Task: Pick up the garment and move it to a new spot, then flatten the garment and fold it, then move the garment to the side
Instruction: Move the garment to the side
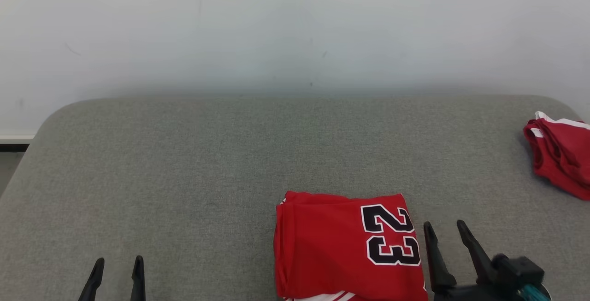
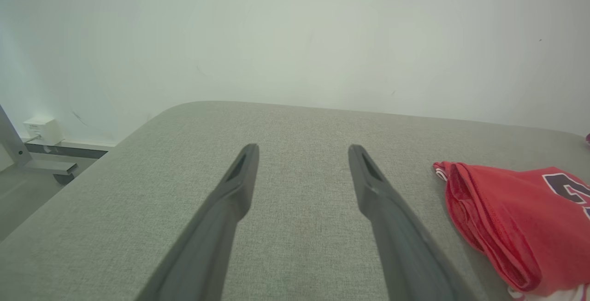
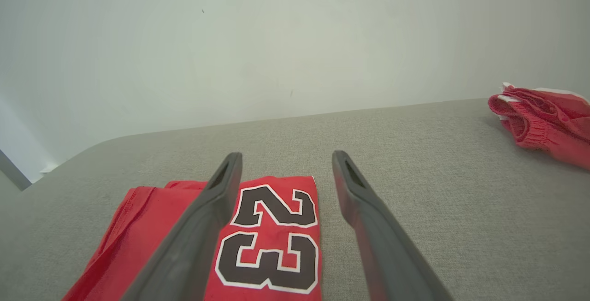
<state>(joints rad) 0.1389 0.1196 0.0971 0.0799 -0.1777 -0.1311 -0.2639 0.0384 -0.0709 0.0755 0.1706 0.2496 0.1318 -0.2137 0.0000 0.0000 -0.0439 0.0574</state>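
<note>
The folded red jersey (image 1: 345,245) lies on the grey padded worktop (image 1: 184,162), by its near edge. The right hand (image 1: 445,225) is moving just right of the jersey, fingers spread and empty. The left hand (image 1: 119,260) is well to the jersey's left, also spread and empty.

Pinching only the top layer would likely pull the fold open, and a drag toward the near edge could spill the jersey off. The bare worktop left of and beyond the jersey gives ample room. Far to its right, another red garment (image 1: 560,158) crowds the edge.
</note>
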